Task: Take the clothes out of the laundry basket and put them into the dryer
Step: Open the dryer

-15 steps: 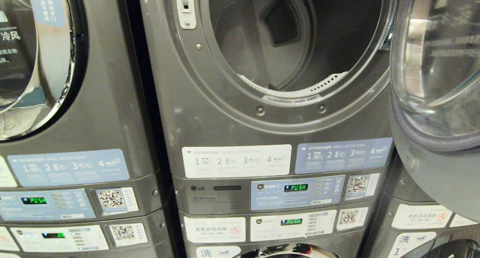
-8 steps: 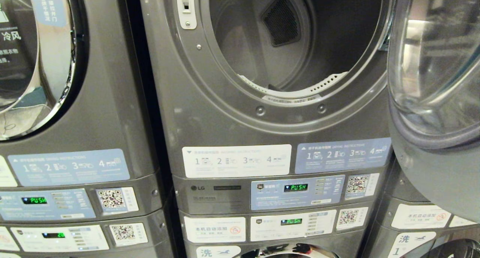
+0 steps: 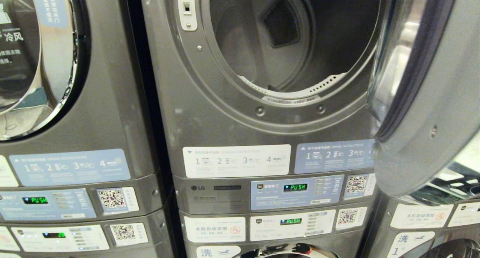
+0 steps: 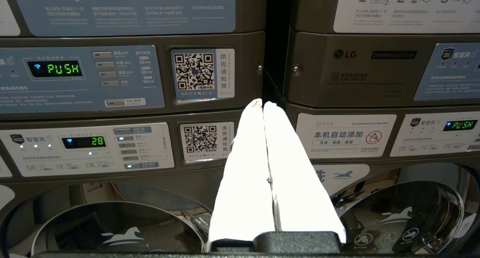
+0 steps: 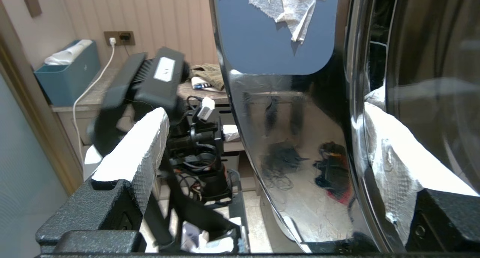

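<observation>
The grey dryer point(image 3: 210, 111) fills the middle of the head view, its drum point(image 3: 292, 44) open and with no clothes showing inside. Its round glass door point(image 3: 423, 111) hangs at the right, partly across the opening's right side. My right gripper point(image 5: 262, 108) is open and straddles that door point(image 5: 285, 138): one white-wrapped finger point(image 5: 142, 145) is outside it, the other point(image 5: 390, 145) shows behind the glass. My left gripper point(image 4: 262, 102) is shut and empty, parked low before the control panels. Some folded cloths are in view on the counter.
Another stacked machine point(image 3: 75, 100) stands at the left and a third at the right. Control panels point(image 3: 296, 192) and washer doors point(image 4: 112, 228) sit below the dryer. Beyond the door are a counter with a blue box point(image 5: 69, 74), robot hardware and tiled floor.
The dryer door has swung leftward, turning more edge-on and now overlapping the right side of the opening. The machines and the left gripper have stayed put.
</observation>
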Available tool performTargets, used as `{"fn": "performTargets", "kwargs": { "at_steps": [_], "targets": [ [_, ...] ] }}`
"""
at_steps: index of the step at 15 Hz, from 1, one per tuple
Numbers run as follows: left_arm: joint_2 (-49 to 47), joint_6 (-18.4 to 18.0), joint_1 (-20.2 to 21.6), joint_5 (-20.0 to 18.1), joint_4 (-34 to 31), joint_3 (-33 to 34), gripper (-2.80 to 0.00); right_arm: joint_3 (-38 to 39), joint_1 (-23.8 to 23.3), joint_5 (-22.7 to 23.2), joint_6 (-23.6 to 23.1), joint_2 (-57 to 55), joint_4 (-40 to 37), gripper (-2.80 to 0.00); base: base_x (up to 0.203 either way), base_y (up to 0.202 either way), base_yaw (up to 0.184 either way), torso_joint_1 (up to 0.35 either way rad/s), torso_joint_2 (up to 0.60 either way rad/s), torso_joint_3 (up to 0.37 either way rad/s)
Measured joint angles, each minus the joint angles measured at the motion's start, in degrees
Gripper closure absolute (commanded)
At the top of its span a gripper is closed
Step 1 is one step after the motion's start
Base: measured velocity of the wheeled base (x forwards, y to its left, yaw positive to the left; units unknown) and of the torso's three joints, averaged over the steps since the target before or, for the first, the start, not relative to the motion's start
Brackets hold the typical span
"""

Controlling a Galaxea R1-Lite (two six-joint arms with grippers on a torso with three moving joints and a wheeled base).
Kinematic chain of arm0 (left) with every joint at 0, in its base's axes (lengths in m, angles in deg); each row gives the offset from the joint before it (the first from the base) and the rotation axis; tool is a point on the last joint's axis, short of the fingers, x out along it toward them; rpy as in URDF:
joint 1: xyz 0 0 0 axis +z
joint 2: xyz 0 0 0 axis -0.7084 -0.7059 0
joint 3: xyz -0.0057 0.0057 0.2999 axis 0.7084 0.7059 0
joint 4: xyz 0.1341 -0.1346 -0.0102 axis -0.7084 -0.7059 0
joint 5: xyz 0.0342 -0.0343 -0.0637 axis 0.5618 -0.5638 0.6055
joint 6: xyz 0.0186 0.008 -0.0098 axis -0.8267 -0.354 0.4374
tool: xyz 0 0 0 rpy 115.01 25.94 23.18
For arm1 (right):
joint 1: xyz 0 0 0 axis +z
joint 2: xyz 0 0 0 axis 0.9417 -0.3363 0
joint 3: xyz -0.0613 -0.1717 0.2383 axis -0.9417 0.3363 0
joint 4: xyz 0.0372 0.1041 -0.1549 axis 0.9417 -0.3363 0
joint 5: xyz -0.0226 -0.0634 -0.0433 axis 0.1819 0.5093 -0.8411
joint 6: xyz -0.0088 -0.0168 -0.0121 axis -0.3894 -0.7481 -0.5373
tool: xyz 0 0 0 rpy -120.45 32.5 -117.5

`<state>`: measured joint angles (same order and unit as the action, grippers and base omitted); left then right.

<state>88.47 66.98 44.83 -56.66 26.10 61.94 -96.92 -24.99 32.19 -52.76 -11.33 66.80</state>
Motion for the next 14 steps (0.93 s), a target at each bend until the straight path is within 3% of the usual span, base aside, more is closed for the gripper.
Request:
{"fn": "performTargets", "kwargs": {
  "at_steps": [5,9,14],
  "targets": [
    [0.00,0.00,0.00,0.00,0.00,0.00,0.00,-0.83,-0.22,-0.42,0.83,-5.71,6.15,-2.80,0.000,0.000,0.000,0.000,0.00,0.000],
    [0.00,0.00,0.00,0.00,0.00,0.00,0.00,-1.02,-3.64,8.87,0.94,-9.79,14.35,-2.80,0.000,0.000,0.000,0.000,0.00,0.000],
    [0.00,0.01,0.00,0.00,-0.04,0.00,0.00,-1.64,-10.38,21.43,1.10,-12.56,16.88,-2.80,0.000,0.000,0.000,0.000,0.00,0.000]
  ]
}}
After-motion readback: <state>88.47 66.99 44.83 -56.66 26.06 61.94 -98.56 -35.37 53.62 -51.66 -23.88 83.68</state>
